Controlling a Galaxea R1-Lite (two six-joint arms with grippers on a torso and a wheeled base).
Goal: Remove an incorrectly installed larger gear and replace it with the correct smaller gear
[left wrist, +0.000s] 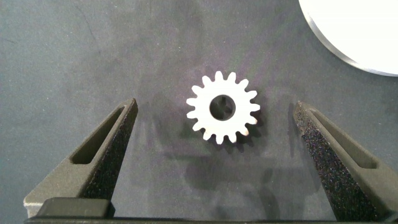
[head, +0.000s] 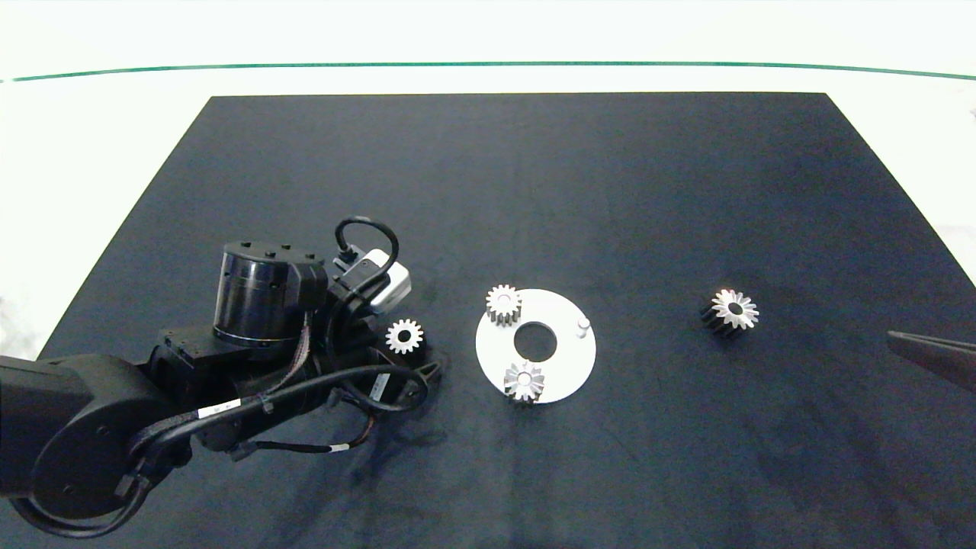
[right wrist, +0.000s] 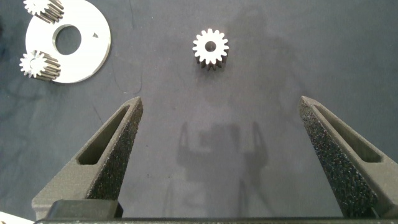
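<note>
Left gripper (left wrist: pixel 217 134): spread wide around the smaller gear (left wrist: pixel 223 107), set to grasp.
Right gripper (right wrist: pixel 221 155): wide, empty, parked near the larger gear (right wrist: pixel 211 48).

mat (head: pixel 534 191): dark, matt, cloth-like | gears: bright metal, smaller gear (left wrist: pixel 222 107) pale and smooth-faced | disc (head: pixel 568 362): white, smooth, matt | finger pads (left wrist: pixel 323 155): black, rough, grainy | arm housing (head: pixel 255 293): glossy black

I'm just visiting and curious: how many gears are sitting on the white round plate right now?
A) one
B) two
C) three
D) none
B: the head view shows two gears on the white plate, one at its far edge and one at its near edge, with a bare peg beside them.
</note>
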